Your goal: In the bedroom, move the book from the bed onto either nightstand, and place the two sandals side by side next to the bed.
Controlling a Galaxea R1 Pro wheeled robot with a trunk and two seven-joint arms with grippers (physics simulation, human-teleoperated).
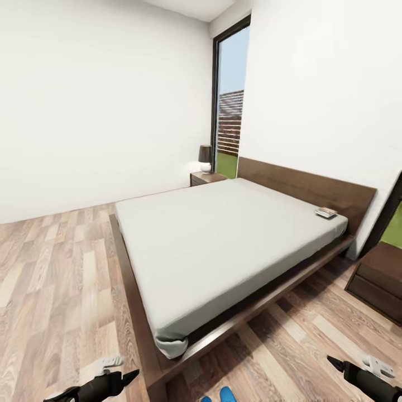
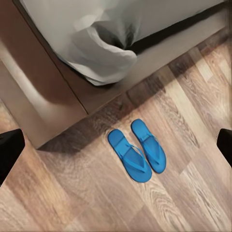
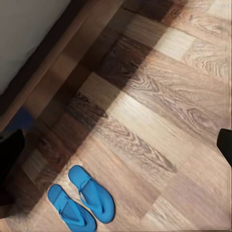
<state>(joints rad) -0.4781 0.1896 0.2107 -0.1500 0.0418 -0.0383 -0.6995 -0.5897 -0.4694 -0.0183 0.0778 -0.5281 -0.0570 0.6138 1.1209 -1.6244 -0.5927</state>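
The pale grey bed (image 1: 223, 245) takes up the middle of the bedroom. Near its headboard, on the right side of the mattress, lies the book (image 1: 325, 212). One nightstand (image 1: 206, 178) stands at the far side of the bed, another nightstand (image 1: 382, 276) at the right. The two blue sandals lie side by side on the floor by the bed's near corner: one sandal (image 2: 128, 157) beside the other sandal (image 2: 149, 145), seen again as a pair (image 3: 94, 195) and at the lower edge (image 1: 226, 395). My left gripper (image 2: 117, 145) and right gripper (image 3: 117, 147) hang open above the floor, holding nothing.
A small dark-shaded lamp (image 1: 205, 158) sits on the far nightstand. A tall dark-framed window (image 1: 230, 100) stands behind it. The mattress corner (image 2: 106, 53) droops over the wooden bed frame (image 2: 43, 101). Wood-plank floor (image 1: 56, 279) spreads wide to the left of the bed.
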